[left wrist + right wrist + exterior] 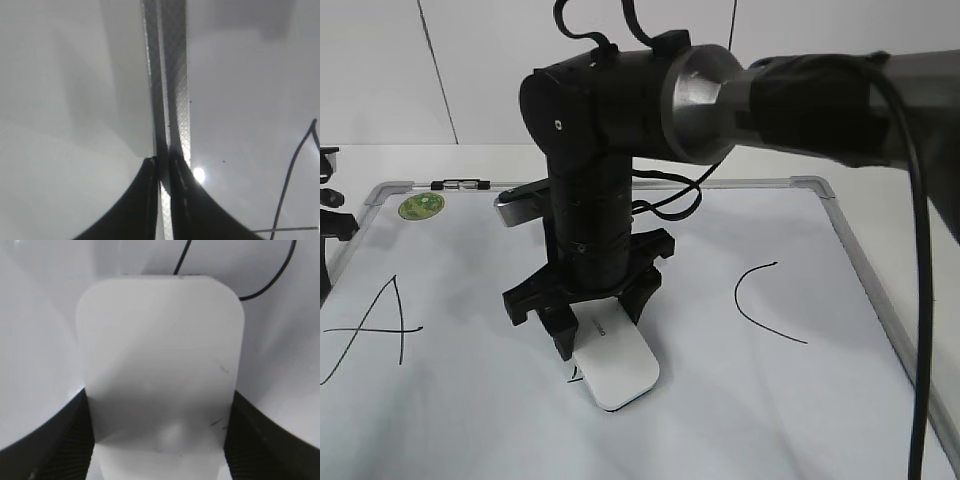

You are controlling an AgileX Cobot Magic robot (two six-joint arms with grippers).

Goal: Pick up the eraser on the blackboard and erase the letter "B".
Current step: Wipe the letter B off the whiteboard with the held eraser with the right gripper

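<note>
The white eraser (617, 368) lies flat on the blackboard (740, 420), a white board with a grey frame. My right gripper (601, 326) reaches down from the right and is shut on the eraser's sides. In the right wrist view the eraser (160, 360) fills the space between the fingers (158, 405). The letter "B" is almost wholly hidden under the eraser; a small black trace (572, 375) shows at its left edge, and curved black strokes (272, 277) show beyond it. My left gripper (162, 167) is shut and empty over the board's left frame (172, 75).
A black "A" (382, 325) is on the board's left and a black "C" (760, 305) on its right. A round green sticker (421, 206) sits at the far left corner. The left arm (330, 225) shows at the left edge. The right arm (820, 95) spans the upper right.
</note>
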